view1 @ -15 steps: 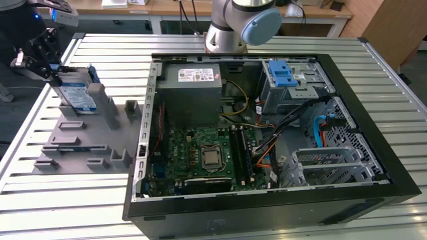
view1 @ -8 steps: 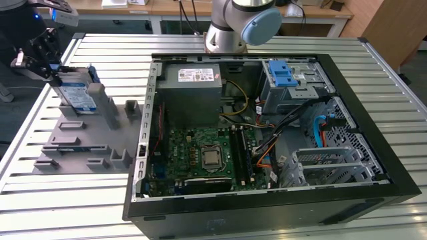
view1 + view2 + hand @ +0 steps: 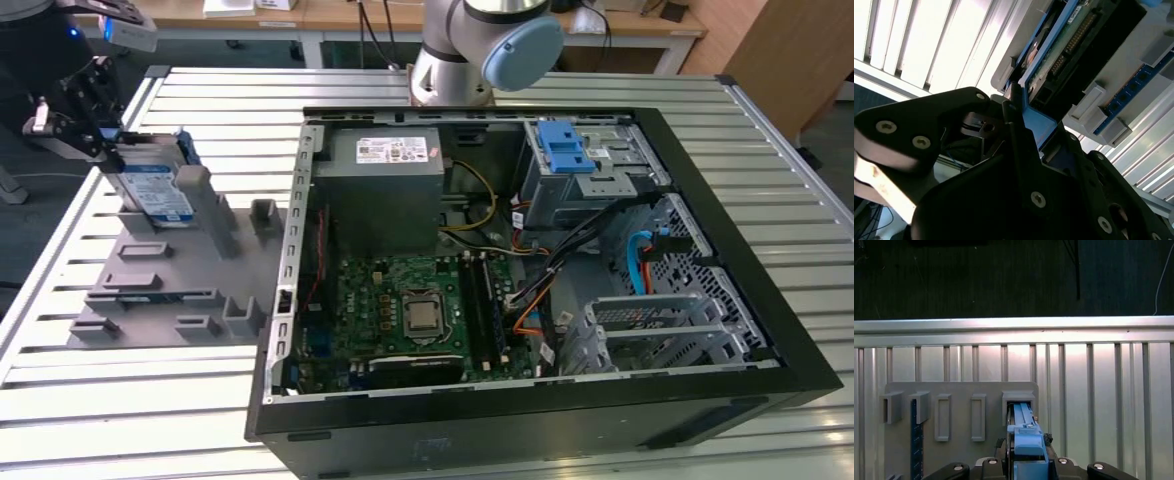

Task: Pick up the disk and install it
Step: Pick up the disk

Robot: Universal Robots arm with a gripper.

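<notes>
Disk location: on the slatted table, near its edge at the exterior view's left, upright in a slot of the grey holder, with the gripper clamped on its blue side rail; likely rigid, dense and shock-sensitive, so hold by the rails, not the circuit board.

My arm rose from its base, and my gripper hung at the exterior view's left, pointing down. Its jaws were pressed together on the upper edge of the disk, one at each side.
</notes>
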